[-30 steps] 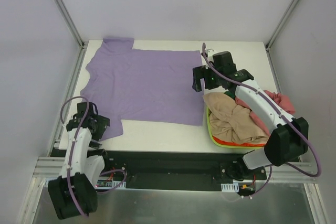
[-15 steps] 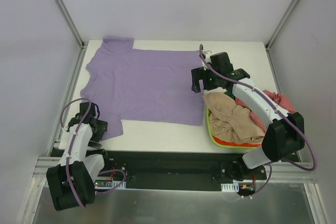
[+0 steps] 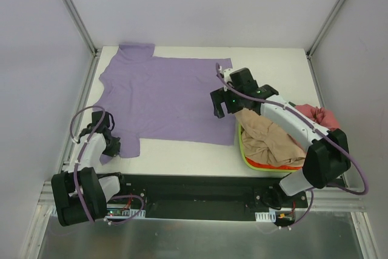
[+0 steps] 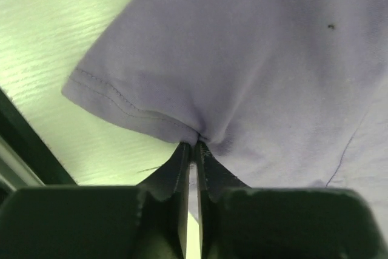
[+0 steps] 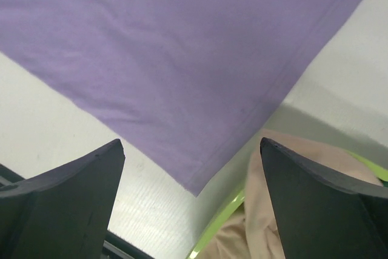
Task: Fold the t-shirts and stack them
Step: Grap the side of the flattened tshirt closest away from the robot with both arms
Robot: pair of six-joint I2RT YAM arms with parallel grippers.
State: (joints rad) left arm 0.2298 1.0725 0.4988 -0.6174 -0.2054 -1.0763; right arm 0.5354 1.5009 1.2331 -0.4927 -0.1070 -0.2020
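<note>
- The purple shirt was seen spread flat across the table, with one sleeve lying at the near-left corner. The tan shirt and a pink shirt were heaped in and over the basket on the right.
- The left gripper was found with its jaws pinched narrow on the hem of that sleeve. Only a thin fold of cloth was caught at the very tips. The hem could therefore be pulled free if the arm were lifted quickly or dragged against the weight of the shirt.
- The right gripper was held above the shirt's near-right corner, with its jaws spread wide and nothing between them. If it were lowered slightly off target, the bare table or the basket rim could be struck instead of the corner being caught.
- Were the tan shirt snagged along with that corner, it could be dragged out of the basket.
- If only the left side were raised, the shirt would likely be skewed and wrinkled, and an uneven fold would be produced.
</note>
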